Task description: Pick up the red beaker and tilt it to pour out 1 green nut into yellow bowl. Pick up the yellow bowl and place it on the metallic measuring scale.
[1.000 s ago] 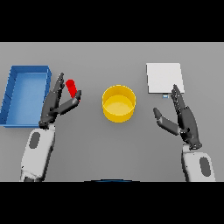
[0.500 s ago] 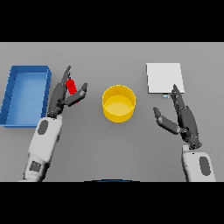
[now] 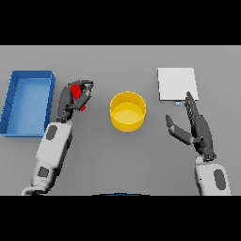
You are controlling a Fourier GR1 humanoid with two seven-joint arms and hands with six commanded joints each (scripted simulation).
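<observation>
Left hand clenched round the beaker left of the bowl, right hand relaxed; pour and move to scale pending.

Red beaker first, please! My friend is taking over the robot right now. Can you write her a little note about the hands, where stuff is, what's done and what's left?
Left hand: fingers curled round the red beaker, between the blue bin and the yellow bowl.
Right hand: open, idle, just below the metallic measuring scale.
Yellow bowl: on the table, middle; no nut visible inside.
Done: beaker grasped.
Left: tilt beaker over the bowl to pour one green nut, then move the bowl onto the scale.
</observation>
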